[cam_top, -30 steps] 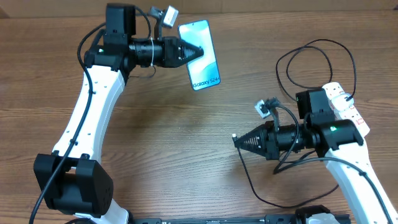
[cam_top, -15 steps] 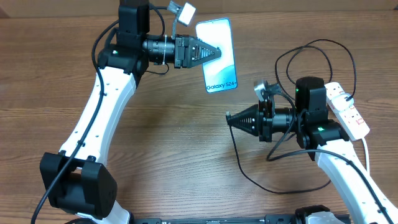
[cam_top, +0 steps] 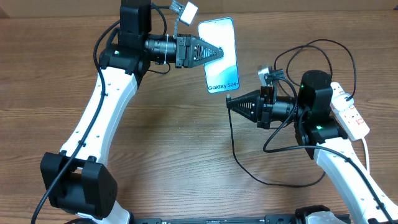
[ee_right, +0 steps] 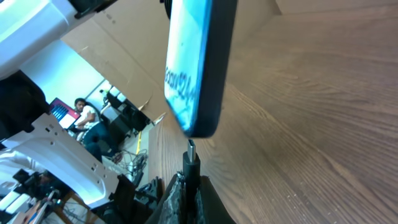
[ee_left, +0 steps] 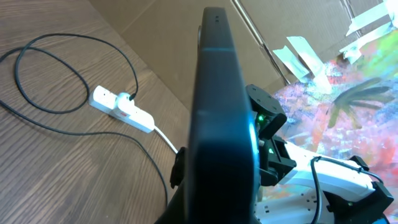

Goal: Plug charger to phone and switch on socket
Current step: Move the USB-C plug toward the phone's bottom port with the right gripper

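Left gripper [cam_top: 221,53]: clamped on one long edge of the phone [cam_top: 225,71], holding it off the wooden table [cam_top: 161,149] near the middle of the far edge.
Phone: screen up in the overhead view, with its "Galaxy S24+" end toward the right gripper [cam_top: 228,102].
Right gripper: pinched narrow on the charger plug [ee_right: 191,155], pointing left.
Charger plug: its metal tip is just under the phone's lower end; I cannot tell whether it touches.
Charger cable [cam_top: 239,163]: hangs from the plug, curves toward the near edge, and loops by the far right corner.
Power strip [cam_top: 351,115]: lies at the right edge, partly behind the right arm [cam_top: 348,171].
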